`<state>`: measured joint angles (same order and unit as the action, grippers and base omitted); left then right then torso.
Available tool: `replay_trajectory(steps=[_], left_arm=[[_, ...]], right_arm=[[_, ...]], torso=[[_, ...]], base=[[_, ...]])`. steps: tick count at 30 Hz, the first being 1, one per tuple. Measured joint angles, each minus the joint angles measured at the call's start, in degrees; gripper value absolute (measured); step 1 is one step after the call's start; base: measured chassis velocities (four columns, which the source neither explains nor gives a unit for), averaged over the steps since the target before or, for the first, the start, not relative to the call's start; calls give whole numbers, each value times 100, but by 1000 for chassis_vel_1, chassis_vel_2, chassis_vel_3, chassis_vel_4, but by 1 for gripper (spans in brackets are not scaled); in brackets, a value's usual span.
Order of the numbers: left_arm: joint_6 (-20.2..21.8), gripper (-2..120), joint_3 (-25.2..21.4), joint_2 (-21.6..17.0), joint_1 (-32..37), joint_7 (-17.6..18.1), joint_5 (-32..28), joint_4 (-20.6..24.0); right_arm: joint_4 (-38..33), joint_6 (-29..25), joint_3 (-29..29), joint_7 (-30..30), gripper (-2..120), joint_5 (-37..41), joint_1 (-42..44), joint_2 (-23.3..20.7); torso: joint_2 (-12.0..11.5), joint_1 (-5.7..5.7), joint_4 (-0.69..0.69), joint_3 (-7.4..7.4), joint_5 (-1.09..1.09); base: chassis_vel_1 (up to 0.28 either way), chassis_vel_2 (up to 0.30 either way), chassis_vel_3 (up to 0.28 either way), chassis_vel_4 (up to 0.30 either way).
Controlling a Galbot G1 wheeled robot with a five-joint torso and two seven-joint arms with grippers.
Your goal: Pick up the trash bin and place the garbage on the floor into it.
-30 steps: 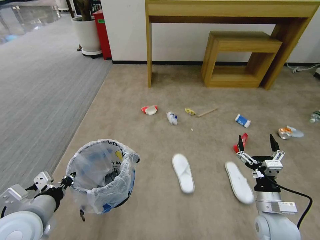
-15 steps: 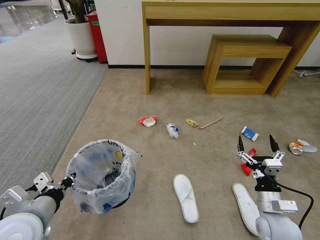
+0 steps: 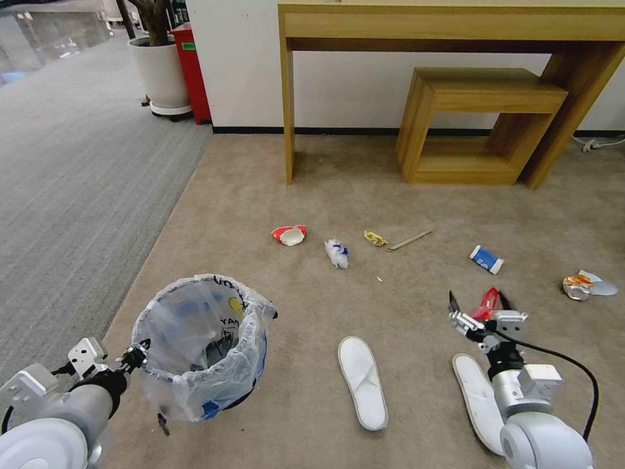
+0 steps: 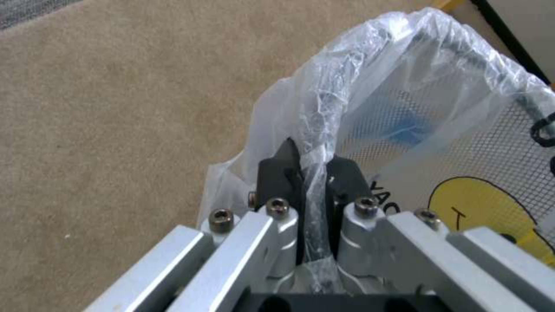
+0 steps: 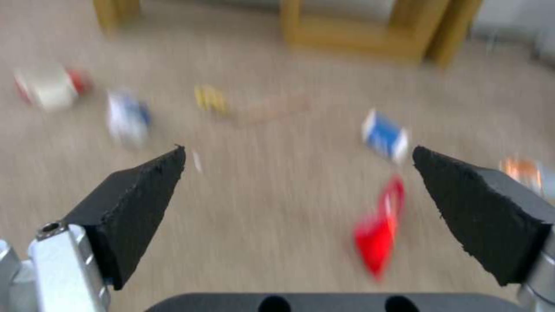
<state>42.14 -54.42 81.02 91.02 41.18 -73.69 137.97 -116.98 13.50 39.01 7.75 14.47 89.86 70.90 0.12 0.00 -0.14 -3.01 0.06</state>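
We note the floor (image 3: 403, 195): beige short-pile carpet, matt. Trash bin (image 3: 195, 345): crinkled clear plastic liner, glossy; we see fine mesh wall behind it in the left wrist view. Left gripper (image 4: 312, 173): brushed metal links with screw heads, matt black pads nipped on the liner rim. Right gripper (image 5: 298, 173): rough, matt black pads, spread wide. 2 slippers (image 3: 362, 381): white, soft cloth look. Red packet (image 5: 379, 234): shiny. Table (image 3: 456, 23): smooth wood.
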Motion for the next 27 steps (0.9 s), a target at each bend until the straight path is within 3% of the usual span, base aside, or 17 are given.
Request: replay_trajectory(steps=[3, 7, 16, 19, 20, 23, 27], left_arm=[[0, 3, -38, -34, -37, -37, -32, -62], [0, 3, -54, -58, -43, -59, -39, -86], [0, 3, -51, -65, -64, -81, -47, -139], [0, 3, -45, -61, -76, -94, -47, -179], [0, 3, -45, -61, -76, -94, -47, -179], [0, 3, -58, -62, -80, -102, -47, -205], [0, 3, -57, -46, -70, -107, -45, -211]], right_arm=[[-84, 1975, 34, -9, 100, 523, 4, -576], [60, 2421, 121, -385, 100, 126, 69, -1070], [481, 2401, 180, -693, 100, -157, 1, -1383], [1404, 1882, 165, -1123, 100, -657, -126, -1309], [1404, 1882, 165, -1123, 100, -657, -126, -1309], [2396, 1016, 138, -1331, 100, -771, -150, -1151], [2555, 861, 107, -1229, 100, -567, -83, -1173]], torso=[[0, 0, 0, 0, 0], [0, 0, 0, 0, -1], [0, 0, 0, 0, -1], [0, 0, 1, 0, 0], [0, 0, 1, 0, 0], [0, 0, -1, 0, 1], [0, 0, 0, 0, -3]], base=[[0, 0, 0, 0], [0, 0, 0, 0], [0, 0, 0, 0], [0, 0, 0, 0], [0, 0, 0, 0], [0, 0, 0, 0], [0, 0, 0, 0]])
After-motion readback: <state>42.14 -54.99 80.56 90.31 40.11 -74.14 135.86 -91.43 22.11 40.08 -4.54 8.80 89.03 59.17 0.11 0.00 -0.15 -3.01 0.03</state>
